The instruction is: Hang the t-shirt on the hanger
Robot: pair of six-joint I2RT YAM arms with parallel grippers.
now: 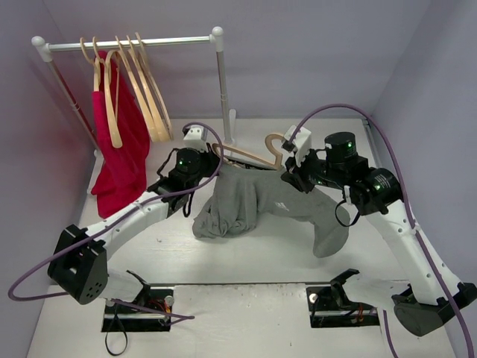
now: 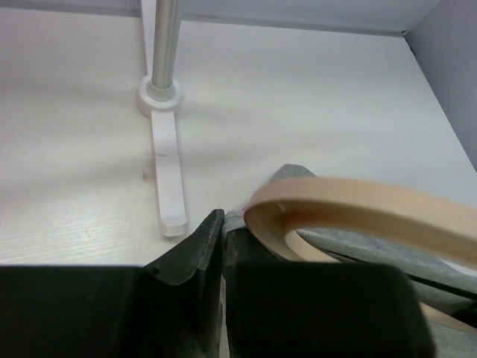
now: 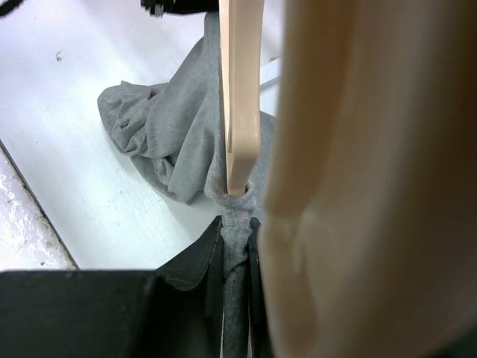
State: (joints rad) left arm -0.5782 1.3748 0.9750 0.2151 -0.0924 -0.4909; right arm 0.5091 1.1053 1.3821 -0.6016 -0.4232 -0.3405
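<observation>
The grey t-shirt [image 1: 246, 198] hangs bunched above the table between my two grippers. The pale wooden hanger [image 1: 250, 155] lies along its top edge, hook towards the right arm. My right gripper [image 1: 292, 177] is shut on a twisted bunch of the t-shirt [image 3: 171, 134]. In the right wrist view one arm of the hanger [image 3: 240, 97] runs into the cloth just beyond the right gripper [image 3: 237, 231]. My left gripper [image 1: 211, 151] is at the hanger's left end. In the left wrist view the left gripper [image 2: 223, 224] is shut, with a sliver of grey t-shirt [image 2: 358, 245] at its tips beside the hanger [image 2: 358, 201].
A white clothes rack [image 1: 130, 42] stands at the back left with several wooden hangers [image 1: 153, 97] and a red garment [image 1: 123, 156]. Its right post [image 1: 222, 89] and foot [image 2: 168, 171] stand just beyond the left gripper. Walls close in the table on three sides.
</observation>
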